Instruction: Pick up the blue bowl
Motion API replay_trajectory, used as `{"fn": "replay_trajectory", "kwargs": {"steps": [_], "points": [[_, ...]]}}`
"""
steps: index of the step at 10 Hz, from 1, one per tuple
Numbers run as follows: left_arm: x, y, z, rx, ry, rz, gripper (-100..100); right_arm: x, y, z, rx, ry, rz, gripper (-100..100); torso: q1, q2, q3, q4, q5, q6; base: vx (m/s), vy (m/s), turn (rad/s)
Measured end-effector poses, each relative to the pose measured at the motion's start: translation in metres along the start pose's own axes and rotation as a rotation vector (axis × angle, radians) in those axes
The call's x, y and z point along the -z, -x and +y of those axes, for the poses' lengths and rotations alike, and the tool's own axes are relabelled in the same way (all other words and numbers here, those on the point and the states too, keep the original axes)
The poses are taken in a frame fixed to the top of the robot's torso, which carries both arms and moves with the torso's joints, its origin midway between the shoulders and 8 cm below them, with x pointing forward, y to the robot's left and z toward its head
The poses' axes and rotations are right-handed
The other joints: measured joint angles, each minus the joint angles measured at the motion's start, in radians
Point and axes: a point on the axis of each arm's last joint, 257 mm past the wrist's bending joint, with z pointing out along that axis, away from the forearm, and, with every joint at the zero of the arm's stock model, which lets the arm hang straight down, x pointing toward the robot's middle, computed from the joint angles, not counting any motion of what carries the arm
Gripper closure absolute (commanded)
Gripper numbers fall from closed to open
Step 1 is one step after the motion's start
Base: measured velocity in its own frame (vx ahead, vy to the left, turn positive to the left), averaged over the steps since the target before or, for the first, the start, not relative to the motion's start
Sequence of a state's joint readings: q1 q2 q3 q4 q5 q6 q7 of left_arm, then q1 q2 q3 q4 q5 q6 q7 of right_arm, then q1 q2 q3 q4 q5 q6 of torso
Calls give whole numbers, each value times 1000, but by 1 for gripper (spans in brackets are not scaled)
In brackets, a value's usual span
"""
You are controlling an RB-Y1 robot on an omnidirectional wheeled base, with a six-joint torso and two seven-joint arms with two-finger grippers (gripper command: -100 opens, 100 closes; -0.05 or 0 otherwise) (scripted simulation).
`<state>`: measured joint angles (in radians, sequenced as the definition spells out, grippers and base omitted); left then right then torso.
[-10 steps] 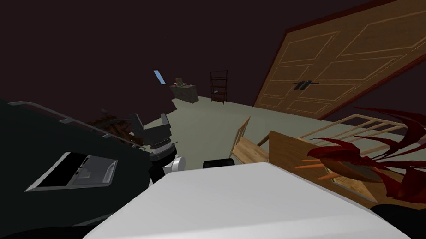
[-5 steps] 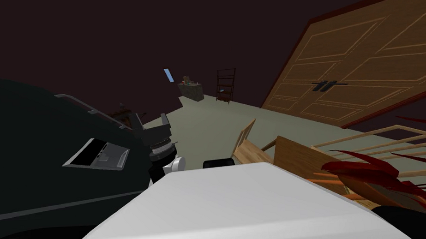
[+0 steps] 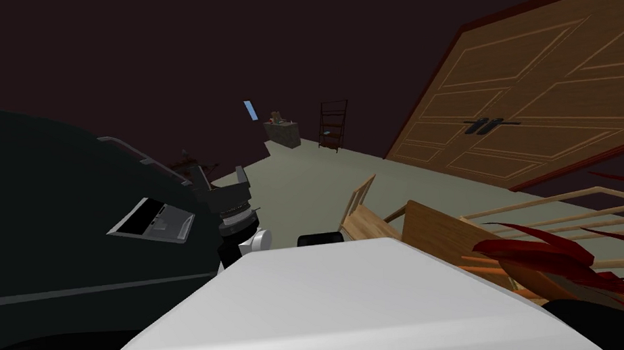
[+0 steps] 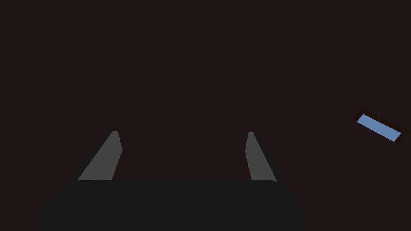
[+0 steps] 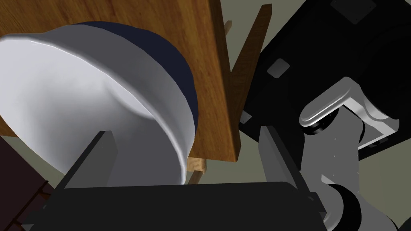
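Because the blue bowl (image 5: 80, 100), white inside and dark blue outside, sits close to the edge of the wooden bench (image 5: 132, 24), which lies at the lower right of the head view, a careless closing could shove it over. The right gripper (image 5: 185, 132) is released, its jaws spread with the bowl's rim between them, though I cannot tell how near. Thin blades may slip on that curved wall. The left gripper (image 3: 221, 178), left of centre in the head view, hangs released and empty.

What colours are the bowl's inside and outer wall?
The bowl is white inside and dark blue outside; the right wrist view shows it best.
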<state>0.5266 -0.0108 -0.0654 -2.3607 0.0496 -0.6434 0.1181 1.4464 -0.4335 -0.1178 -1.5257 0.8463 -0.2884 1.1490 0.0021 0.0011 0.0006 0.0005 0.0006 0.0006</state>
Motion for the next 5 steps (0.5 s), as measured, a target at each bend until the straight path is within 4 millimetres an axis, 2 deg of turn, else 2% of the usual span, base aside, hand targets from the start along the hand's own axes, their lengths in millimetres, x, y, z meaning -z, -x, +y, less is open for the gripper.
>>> {"fn": "replay_trajectory", "kwargs": {"steps": [3, 4, 5], "points": [[0, 0, 0, 0, 0, 0, 0, -16, 1, 1, -12, 0, 5, -100, 0, 0, 0, 0, 0, 0, -12, -3, 27], [0, 0, 0, 0, 0, 0, 0, -16, 1, 1, -12, 1, 5, 100, 0, 0, 0, 0, 0, 0, 0, 0, 0], [0, 0, 0, 0, 0, 0, 0, -16, 1, 1, -12, 1, 5, 100, 0, 0, 0, 0, 0, 0, 1, -11, 29]]}}
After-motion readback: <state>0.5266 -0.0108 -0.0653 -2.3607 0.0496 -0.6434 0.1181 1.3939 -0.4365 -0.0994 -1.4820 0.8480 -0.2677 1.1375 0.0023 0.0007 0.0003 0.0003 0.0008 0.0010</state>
